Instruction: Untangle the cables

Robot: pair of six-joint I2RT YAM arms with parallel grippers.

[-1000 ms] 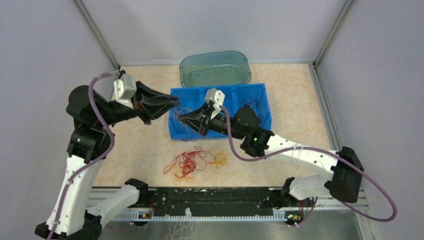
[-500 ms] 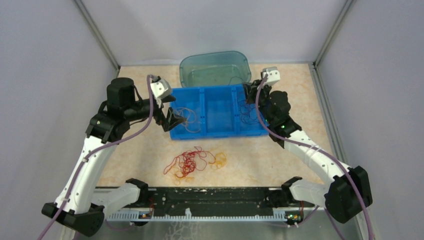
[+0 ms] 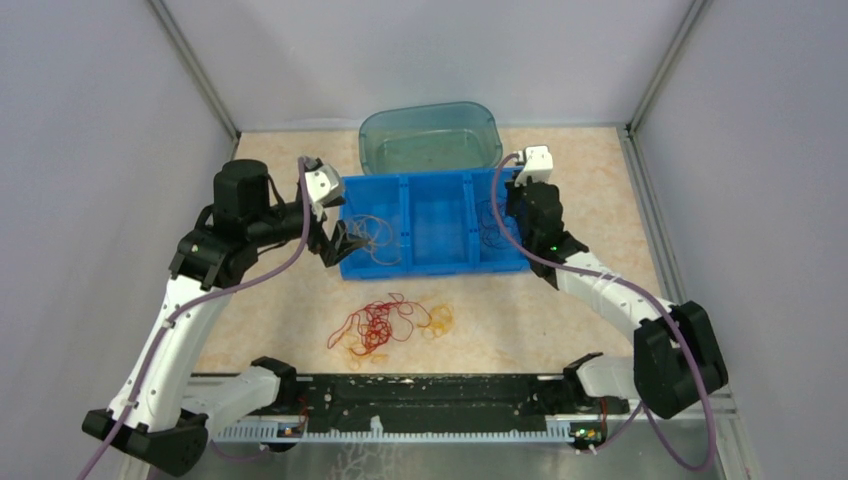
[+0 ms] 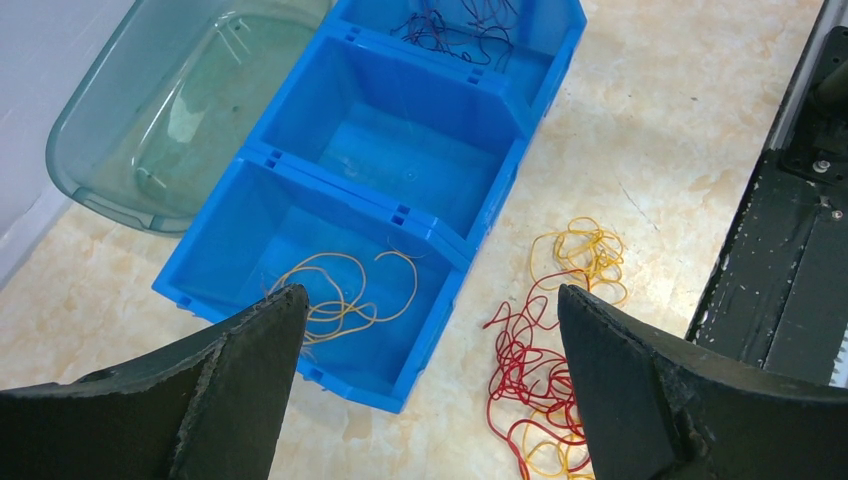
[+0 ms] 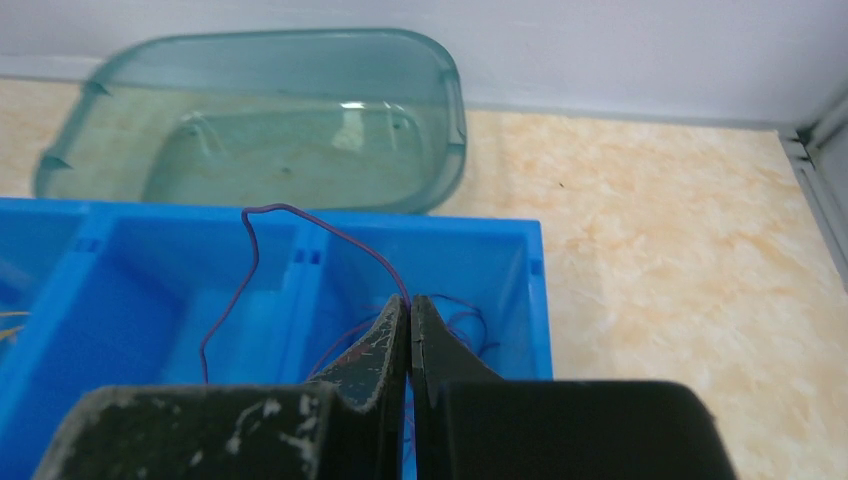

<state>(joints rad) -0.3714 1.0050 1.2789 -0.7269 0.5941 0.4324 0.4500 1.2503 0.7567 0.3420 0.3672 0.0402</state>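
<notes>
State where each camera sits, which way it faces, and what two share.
Top external: above and behind, looking down at the table; left arm and right arm show, over blue bin, green tub, loose cables.
Left wrist: on the left arm, looks down through the open left hand at bin and loose cables.
Right wrist: on the right arm, faces across the bin to the tub; right hand shut on a purple cable.
Shared: top and left wrist both show the loose cables.

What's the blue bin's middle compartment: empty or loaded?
Empty: the middle compartment shows only bare blue floor in the left wrist view.
</notes>
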